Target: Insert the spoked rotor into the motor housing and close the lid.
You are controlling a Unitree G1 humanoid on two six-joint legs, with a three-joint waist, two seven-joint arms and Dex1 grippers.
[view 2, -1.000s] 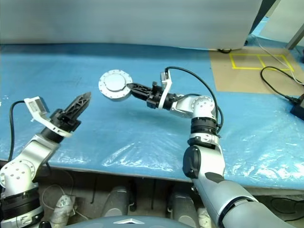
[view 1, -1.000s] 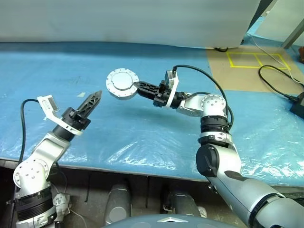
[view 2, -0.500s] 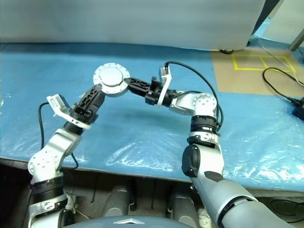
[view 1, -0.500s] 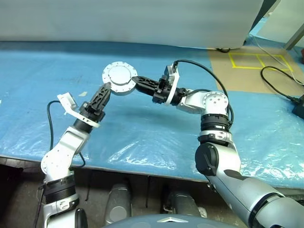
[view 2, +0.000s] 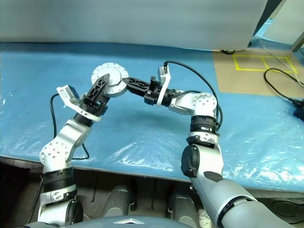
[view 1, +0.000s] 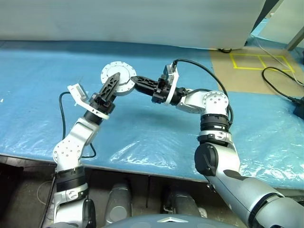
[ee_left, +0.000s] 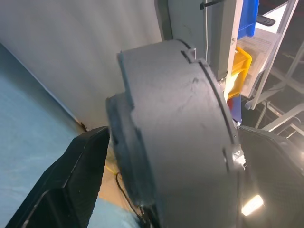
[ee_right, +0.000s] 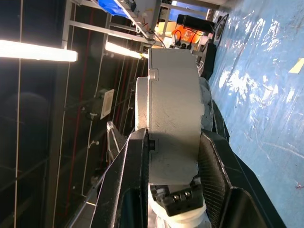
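Left eye view, item one: motor housing (view 1: 118,79), a round silver-grey puck, held up in the air above the blue-sheeted desk (view 1: 156,128), flat face toward the camera and thin edge toward either side.

Item two: right gripper (view 1: 135,81), reaching in from the right, fingers clenched across the puck's thickness at its right rim; the right wrist view shows one black finger (ee_right: 130,180) pressed on each flat face of the housing (ee_right: 171,128), whose two halves sit together along a seam.

Item three: left gripper (view 1: 114,81), coming up from below-left, fingers spread wide and grasping nothing. The left wrist view shows the housing (ee_left: 175,123) standing between them, one finger (ee_left: 76,166) at each side, with a gap on the nearer side.

Relation of note: the puck lies straight ahead of the left fingers, its disc axis running from one finger across to the other, so closing them would likely pinch face to face. The right arm carries the housing; the left is the free one.
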